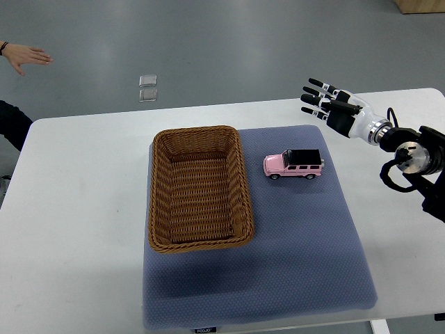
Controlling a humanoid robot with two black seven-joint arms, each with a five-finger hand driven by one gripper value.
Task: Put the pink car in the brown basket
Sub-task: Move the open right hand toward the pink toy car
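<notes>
A pink toy car (294, 165) with a black roof stands on the blue mat (306, 236), just right of the brown wicker basket (161, 209). The basket holds nothing. My right hand (321, 99) hovers above the table's far edge, up and to the right of the car, fingers spread and holding nothing. Its arm (410, 156) enters from the right edge. The left arm does not show.
The mat lies on a white table (76, 209). A person's hand (24, 57) and dark sleeve (12, 125) show at the far left. Two small clear squares (147, 88) lie on the grey floor beyond the table.
</notes>
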